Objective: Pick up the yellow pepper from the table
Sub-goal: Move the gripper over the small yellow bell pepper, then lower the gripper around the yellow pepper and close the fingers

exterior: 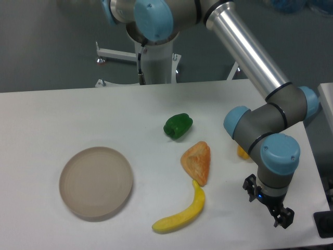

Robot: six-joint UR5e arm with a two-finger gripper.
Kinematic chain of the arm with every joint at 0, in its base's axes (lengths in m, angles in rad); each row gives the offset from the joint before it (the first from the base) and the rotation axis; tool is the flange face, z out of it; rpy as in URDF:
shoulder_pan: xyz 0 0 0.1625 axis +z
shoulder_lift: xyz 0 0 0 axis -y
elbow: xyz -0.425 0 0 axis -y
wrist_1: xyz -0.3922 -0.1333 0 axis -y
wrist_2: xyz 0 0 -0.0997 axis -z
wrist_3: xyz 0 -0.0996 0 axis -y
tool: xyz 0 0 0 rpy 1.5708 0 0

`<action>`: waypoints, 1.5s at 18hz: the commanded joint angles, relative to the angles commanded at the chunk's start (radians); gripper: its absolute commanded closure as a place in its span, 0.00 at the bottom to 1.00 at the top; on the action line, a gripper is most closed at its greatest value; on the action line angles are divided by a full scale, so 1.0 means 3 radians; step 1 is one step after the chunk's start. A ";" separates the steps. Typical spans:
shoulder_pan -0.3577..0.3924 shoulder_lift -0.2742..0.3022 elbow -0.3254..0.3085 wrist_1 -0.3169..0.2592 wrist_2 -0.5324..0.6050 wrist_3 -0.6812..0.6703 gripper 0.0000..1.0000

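The yellow pepper (242,152) shows only as a small yellow-orange sliver on the white table (78,114), at the right. The rest of it is hidden behind the arm's grey wrist joint. My gripper (267,203) hangs below the blue wrist cap near the table's front right corner, in front of the pepper and a little to its right. Its black fingers (284,217) stand apart with nothing between them. The gripper is not touching the pepper.
A green pepper (178,125) lies mid-table. An orange-tan triangular pastry (197,162) and a long curved yellow banana (182,214) lie left of the gripper. A round tan plate (95,181) sits at the front left. The table's right edge is close to the gripper.
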 joint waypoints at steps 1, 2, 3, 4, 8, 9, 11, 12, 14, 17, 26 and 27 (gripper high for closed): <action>0.0000 0.0005 -0.0010 0.0000 0.0000 -0.0005 0.00; 0.0000 0.0015 -0.0005 -0.0005 0.0000 0.0000 0.00; 0.0000 0.0020 -0.0010 -0.0005 0.0000 -0.0005 0.00; 0.0000 0.0031 -0.0020 -0.0005 0.0000 -0.0005 0.00; 0.0000 0.0097 -0.0041 -0.0015 0.0000 0.0000 0.00; 0.0005 0.0133 -0.0071 -0.0041 0.0000 0.0000 0.00; 0.0041 0.0275 -0.0224 -0.0061 0.0000 0.0000 0.00; 0.0066 0.0357 -0.0321 -0.0092 0.0000 0.0000 0.00; 0.0148 0.0546 -0.0495 -0.0229 0.0000 0.0000 0.00; 0.0255 0.0832 -0.0771 -0.0409 -0.0005 0.0010 0.00; 0.0476 0.1232 -0.1554 -0.0517 0.0051 -0.0005 0.00; 0.0476 0.1237 -0.1610 -0.0471 0.0051 -0.0010 0.00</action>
